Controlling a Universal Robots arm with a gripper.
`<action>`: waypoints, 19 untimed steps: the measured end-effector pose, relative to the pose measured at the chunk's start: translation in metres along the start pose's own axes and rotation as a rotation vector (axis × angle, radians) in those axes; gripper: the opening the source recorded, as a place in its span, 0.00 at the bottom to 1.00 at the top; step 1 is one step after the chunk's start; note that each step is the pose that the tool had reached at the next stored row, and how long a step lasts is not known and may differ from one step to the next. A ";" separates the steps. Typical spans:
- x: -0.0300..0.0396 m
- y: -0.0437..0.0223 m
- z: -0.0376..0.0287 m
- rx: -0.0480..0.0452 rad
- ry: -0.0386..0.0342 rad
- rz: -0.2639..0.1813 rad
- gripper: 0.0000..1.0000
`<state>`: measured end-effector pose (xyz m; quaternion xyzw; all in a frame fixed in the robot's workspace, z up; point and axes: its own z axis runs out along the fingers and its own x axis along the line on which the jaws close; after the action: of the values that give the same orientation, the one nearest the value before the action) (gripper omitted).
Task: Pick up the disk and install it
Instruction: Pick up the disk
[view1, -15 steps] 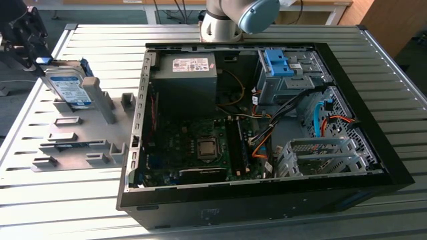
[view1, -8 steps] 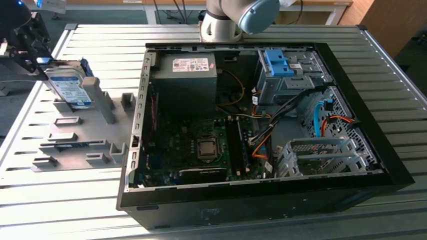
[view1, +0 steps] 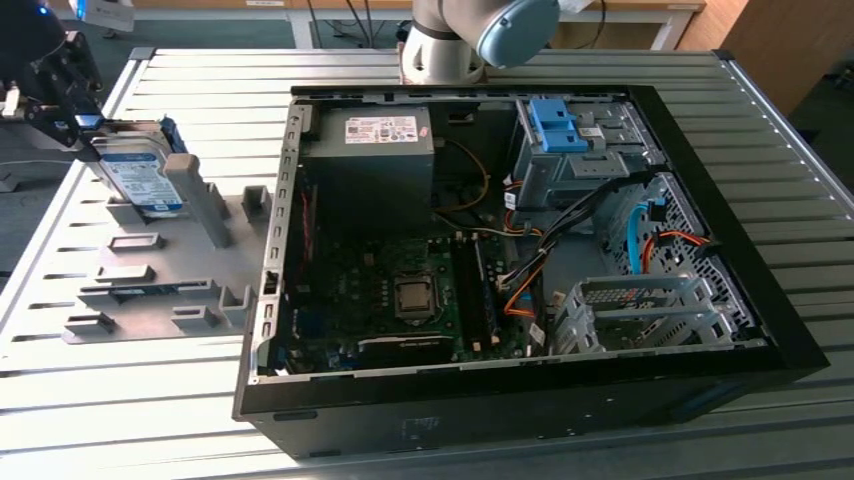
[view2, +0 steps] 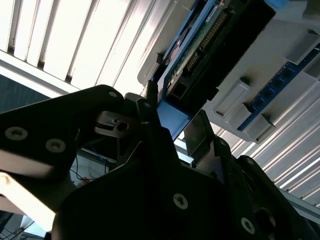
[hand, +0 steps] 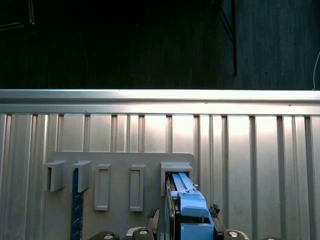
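Observation:
The disk (view1: 134, 175), silver-grey with a white-and-blue label and blue rails, stands on edge in a slot of the grey holder plate (view1: 154, 265) at the exterior view's left. My gripper (view1: 80, 122) is at the disk's upper far end, and its fingers (view2: 146, 107) lie against both sides of the blue rail. In the first wrist view the disk (hand: 186, 207) reaches from the gripper (hand: 182, 227) into the slot. The second wrist view shows the disk (view2: 200, 47) and its circuit board side running away from the gripper (view2: 172, 120).
The open computer case (view1: 747, 300) lies right of the holder, with a drive cage holding a blue bracket (view1: 558, 125), a power supply (view1: 380, 135) and loose cables. A blue memory stick (view1: 134, 290) sits in the holder. The arm's base (view1: 447, 45) stands behind the case.

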<state>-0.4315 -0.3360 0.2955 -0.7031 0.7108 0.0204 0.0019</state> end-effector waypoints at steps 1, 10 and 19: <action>0.0000 0.0000 0.0000 0.0000 0.0000 0.000 0.48; 0.0001 -0.0001 0.0029 -0.0002 0.0001 0.000 0.47; 0.0001 -0.0001 0.0031 -0.0001 0.0000 0.000 0.40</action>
<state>-0.4315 -0.3360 0.2924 -0.7031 0.7108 0.0205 0.0019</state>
